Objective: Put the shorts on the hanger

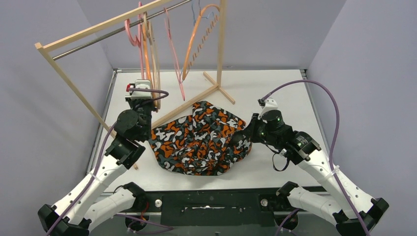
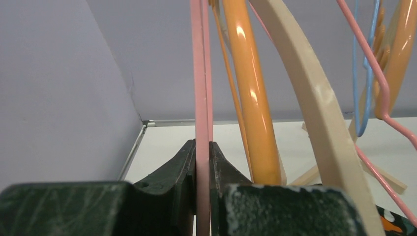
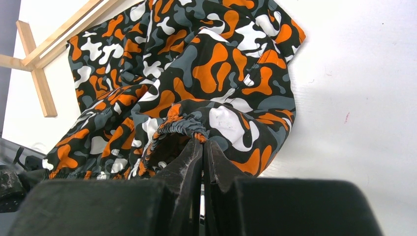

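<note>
The camouflage shorts lie crumpled on the white table between the arms. In the right wrist view the shorts spread out ahead of the fingers. My right gripper is shut on the gathered waistband at their right edge, the tips pinched on the fabric. The thick pink hanger hangs leftmost on the rack's rod. My left gripper is raised under it and shut on its lower part. In the left wrist view the pink hanger runs straight up from between the closed fingers.
A wooden rack with a metal rod stands at the back. It also holds orange hangers, a cream hanger, a thin pink wire hanger and a blue wire hanger. Rack feet rest beside the shorts. Lavender-grey walls enclose the table.
</note>
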Action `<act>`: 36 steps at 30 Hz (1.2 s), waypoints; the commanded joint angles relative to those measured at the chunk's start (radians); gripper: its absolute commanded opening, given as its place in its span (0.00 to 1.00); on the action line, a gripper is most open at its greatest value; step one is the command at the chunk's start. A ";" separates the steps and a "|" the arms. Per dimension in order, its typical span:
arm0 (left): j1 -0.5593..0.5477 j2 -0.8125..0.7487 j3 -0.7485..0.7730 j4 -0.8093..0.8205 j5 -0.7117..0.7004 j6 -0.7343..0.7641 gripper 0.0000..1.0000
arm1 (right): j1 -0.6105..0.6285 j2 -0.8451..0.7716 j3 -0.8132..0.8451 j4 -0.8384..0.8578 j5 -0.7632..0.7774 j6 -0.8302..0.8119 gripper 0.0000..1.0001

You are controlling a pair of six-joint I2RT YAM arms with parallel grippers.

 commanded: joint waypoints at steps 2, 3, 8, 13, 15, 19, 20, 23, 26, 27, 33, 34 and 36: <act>0.023 -0.002 -0.053 0.354 0.112 0.185 0.00 | 0.007 -0.022 0.021 0.027 0.029 -0.002 0.00; 0.029 0.005 -0.057 0.374 0.124 0.196 0.00 | 0.007 -0.021 0.024 0.024 0.030 -0.003 0.00; 0.057 0.013 -0.098 0.483 0.186 0.215 0.00 | 0.007 -0.019 0.039 0.013 0.039 -0.005 0.00; 0.072 0.019 -0.147 0.597 0.220 0.259 0.00 | 0.007 -0.022 0.042 0.012 0.035 0.003 0.00; 0.080 0.020 -0.146 0.594 0.220 0.260 0.00 | 0.007 -0.021 0.043 0.011 0.034 0.004 0.00; 0.081 -0.022 -0.145 0.521 0.229 0.223 0.00 | 0.007 -0.026 0.041 0.010 0.035 0.012 0.00; 0.081 -0.041 -0.141 0.478 0.238 0.205 0.00 | 0.007 -0.028 0.037 0.012 0.037 0.013 0.00; 0.081 -0.108 -0.131 0.351 0.236 0.137 0.00 | 0.007 -0.028 0.029 0.009 0.041 0.018 0.00; 0.081 -0.182 -0.097 0.186 0.233 0.065 0.00 | 0.008 -0.022 0.027 0.012 0.040 0.019 0.00; 0.081 -0.204 -0.077 0.132 0.228 0.040 0.00 | 0.009 -0.018 0.029 0.014 0.039 0.019 0.00; 0.081 -0.304 0.061 -0.165 0.217 -0.097 0.00 | 0.008 0.005 0.042 0.015 0.036 0.020 0.00; 0.081 -0.310 0.100 -0.231 0.219 -0.118 0.00 | 0.008 0.010 0.045 0.012 0.035 0.023 0.00; 0.081 -0.321 0.163 -0.374 0.219 -0.166 0.00 | 0.009 0.017 0.050 0.006 0.036 0.029 0.00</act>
